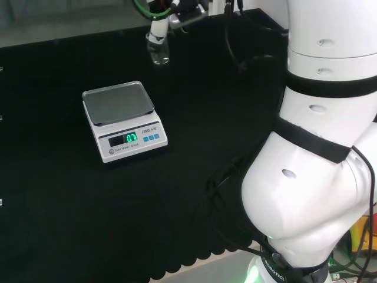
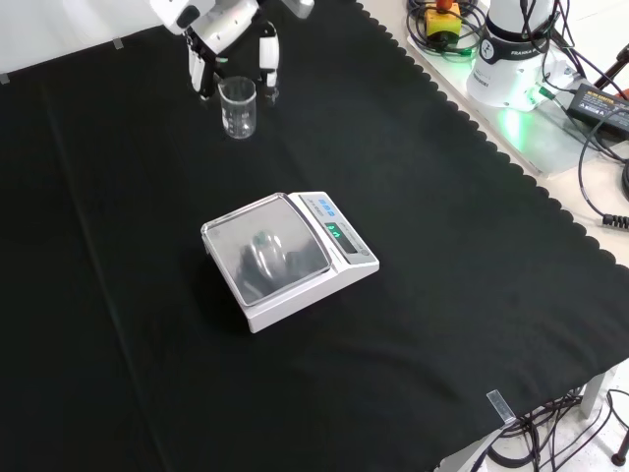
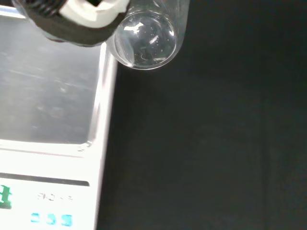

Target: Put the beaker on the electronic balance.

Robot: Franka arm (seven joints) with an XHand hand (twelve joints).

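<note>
Fingers of the hand (image 2: 231, 29) straddled the beaker (image 2: 238, 107) near the bench's far edge, seemingly gripping it; next, carry it onto the scale (image 2: 285, 258).

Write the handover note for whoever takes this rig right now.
Hand: at the beaker, fingers either side of it; they grip it.
Beaker: upright near the far edge of the black cloth in the front view, apart from the balance; looks empty.
Balance: mid-cloth, display lit, pan bare.
Done: hand brought to the beaker, grasp, lift.
Left: carry to the pan, set down, release.
</note>
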